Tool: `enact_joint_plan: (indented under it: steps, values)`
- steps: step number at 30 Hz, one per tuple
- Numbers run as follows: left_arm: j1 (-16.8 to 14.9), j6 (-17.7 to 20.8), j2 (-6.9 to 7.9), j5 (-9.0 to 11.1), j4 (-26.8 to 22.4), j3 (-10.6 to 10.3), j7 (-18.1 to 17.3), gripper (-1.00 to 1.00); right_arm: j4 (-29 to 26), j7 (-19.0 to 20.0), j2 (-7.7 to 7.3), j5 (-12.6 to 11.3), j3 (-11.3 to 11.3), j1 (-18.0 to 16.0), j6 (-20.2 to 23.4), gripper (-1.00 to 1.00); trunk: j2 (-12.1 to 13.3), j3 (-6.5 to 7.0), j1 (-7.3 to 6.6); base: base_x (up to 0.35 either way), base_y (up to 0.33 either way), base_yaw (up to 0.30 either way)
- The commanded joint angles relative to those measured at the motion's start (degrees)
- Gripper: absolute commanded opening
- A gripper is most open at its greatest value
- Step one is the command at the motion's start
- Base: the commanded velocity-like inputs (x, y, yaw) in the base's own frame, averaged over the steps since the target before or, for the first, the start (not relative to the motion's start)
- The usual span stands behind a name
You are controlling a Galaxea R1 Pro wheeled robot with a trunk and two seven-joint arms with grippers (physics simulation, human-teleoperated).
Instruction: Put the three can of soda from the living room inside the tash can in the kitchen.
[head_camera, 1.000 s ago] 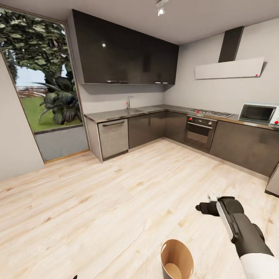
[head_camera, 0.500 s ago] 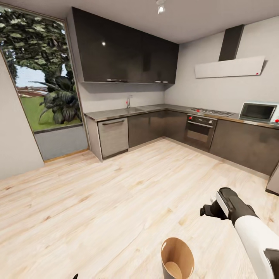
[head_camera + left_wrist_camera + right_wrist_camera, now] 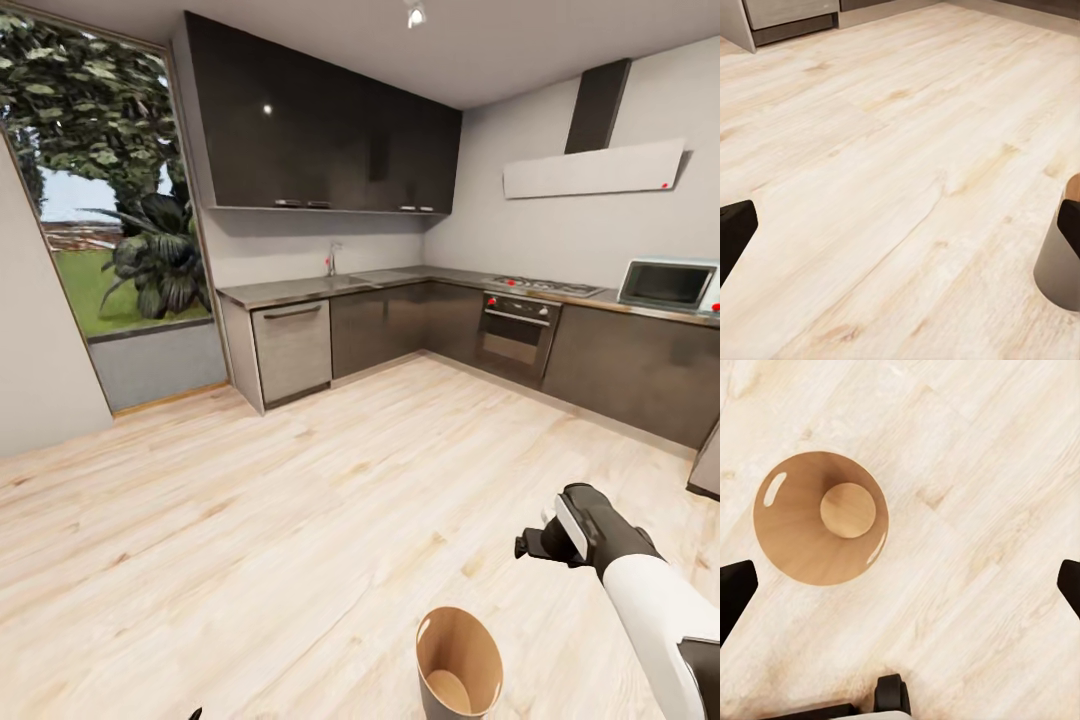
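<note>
The tash can (image 3: 459, 668), a copper-brown tapered bucket, stands on the pale wood floor of the kitchen at the near edge of the head view. From above in the right wrist view the tash can (image 3: 802, 529) shows a bare bottom with nothing inside. My right gripper (image 3: 531, 546) hangs over the floor just right of it and higher than its rim. The right gripper (image 3: 902, 589) is open, with only floor between its fingers. My left gripper (image 3: 902, 225) is open low over the floor, beside the tash can's wall (image 3: 1059, 271). No can of soda is in view.
Grey lower cabinets (image 3: 380, 328) with a counter and a sink tap (image 3: 331, 262) line the far wall. An oven (image 3: 515, 335), a hob and a microwave (image 3: 667, 285) stand along the right wall. A tall window (image 3: 110, 230) is at the left. Open wood floor (image 3: 300, 500) lies between.
The right forearm has swung round and the hand has shifted slightly right. The head view has tilted a little, so the tash can shows more fully.
</note>
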Motion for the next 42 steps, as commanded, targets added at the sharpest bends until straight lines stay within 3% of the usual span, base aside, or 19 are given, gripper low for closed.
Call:
enact_joint_plan:
  steps: [1,18,24,42]
  values:
    - [0.0,0.0,0.0,0.0,0.0,0.0,0.0,1.0,0.0,0.0,0.0,0.0,0.0,0.0,0.0,1.0,-0.4,-0.18,0.23,0.0,0.0,0.0]
    - [0.0,0.0,0.0,-0.1,0.1,-0.2,0.0,1.0,-0.1,-0.5,0.18,0.1,0.2,-0.1,0.0,1.0,-7.2,-3.24,3.96,0.0,0.0,0.0]
    - [0.0,0.0,0.0,-0.1,0.2,-0.2,0.0,1.0,0.0,-0.7,0.23,0.1,2.7,-0.1,0.0,1.0,-9.6,-4.31,5.28,0.0,0.0,0.0]
    - [0.0,0.0,0.0,-0.1,0.4,-0.3,-0.1,1.0,0.0,-0.7,0.32,0.0,3.9,-0.1,-0.9,1.0,-16.9,-7.55,9.23,0.0,0.0,0.0]
